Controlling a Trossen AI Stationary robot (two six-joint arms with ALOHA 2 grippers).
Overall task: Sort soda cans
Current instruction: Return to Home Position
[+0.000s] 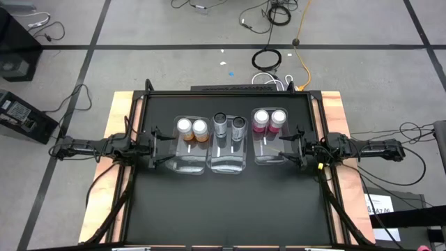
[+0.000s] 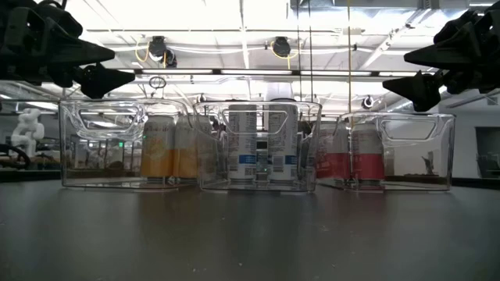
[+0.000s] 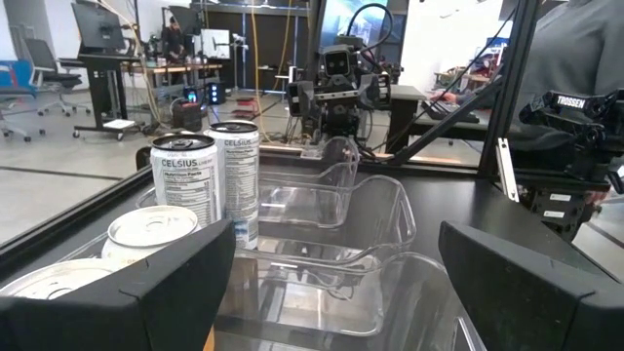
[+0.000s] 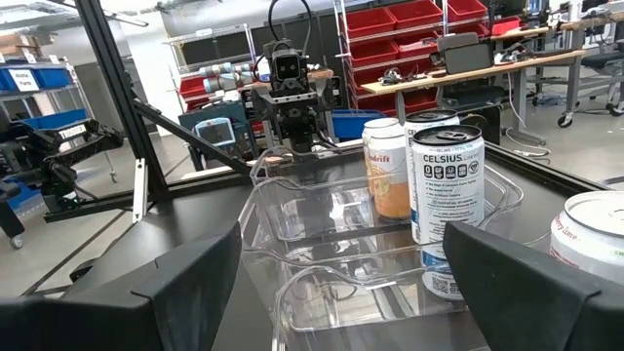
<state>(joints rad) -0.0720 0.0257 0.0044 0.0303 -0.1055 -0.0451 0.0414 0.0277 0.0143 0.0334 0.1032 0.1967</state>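
Note:
Three clear bins stand side by side at the table's middle. Two orange cans (image 1: 191, 128) stand upright in the far end of the left bin (image 1: 189, 162). Two white cans (image 1: 229, 126) stand in the middle bin (image 1: 228, 162), and two pink cans (image 1: 269, 120) in the right bin (image 1: 268, 157). My left gripper (image 1: 157, 148) is open, just left of the left bin and raised above the table. My right gripper (image 1: 294, 148) is open, just right of the right bin, also raised. In the low view the left gripper (image 2: 117, 66) and right gripper (image 2: 422, 70) hover above the bins' outer ends.
The black table top (image 1: 230, 209) has free room on the near side of the bins. Wooden borders (image 1: 118, 104) flank the mat. Cables (image 1: 268, 59) lie on the floor beyond the far edge. Each bin's near half holds no can.

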